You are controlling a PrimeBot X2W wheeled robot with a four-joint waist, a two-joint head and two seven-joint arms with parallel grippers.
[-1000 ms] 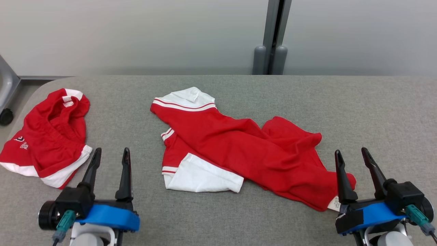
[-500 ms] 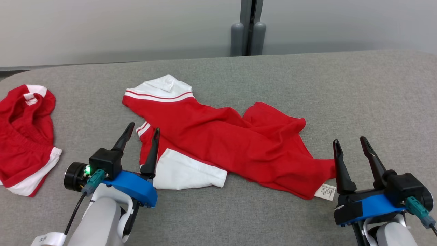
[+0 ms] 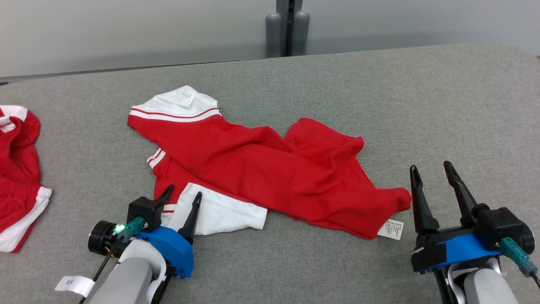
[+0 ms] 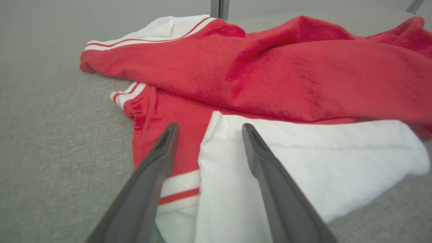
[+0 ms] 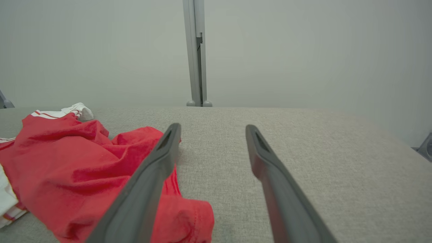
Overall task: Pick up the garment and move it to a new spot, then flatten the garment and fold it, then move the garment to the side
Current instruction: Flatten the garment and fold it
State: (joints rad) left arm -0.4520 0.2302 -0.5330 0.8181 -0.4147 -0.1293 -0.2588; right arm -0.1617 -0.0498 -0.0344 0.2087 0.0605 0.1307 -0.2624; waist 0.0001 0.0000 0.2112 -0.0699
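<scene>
A red garment (image 3: 261,169) with white sleeves and striped trim lies crumpled across the middle of the grey table (image 3: 422,93). My left gripper (image 3: 184,192) is open and low at the garment's near-left corner. Its fingers straddle the edge of the white sleeve (image 3: 219,213). In the left wrist view the left gripper (image 4: 210,127) spans the seam between the white sleeve (image 4: 303,158) and the red cloth (image 4: 287,67). My right gripper (image 3: 430,166) is open and holds nothing, just right of the garment's red tip. In the right wrist view the right gripper (image 5: 212,127) has the garment (image 5: 67,158) to its left.
A second red and white garment (image 3: 19,169) lies at the table's left edge. A white label (image 3: 391,230) hangs from the main garment's near-right hem. A grey post (image 3: 287,27) stands against the wall behind the table. Bare table stretches to the right.
My left gripper has moved right and forward from bare table to the white sleeve, lowering onto it. The head camera has turned, shifting the scene left. The right gripper has held its place.
</scene>
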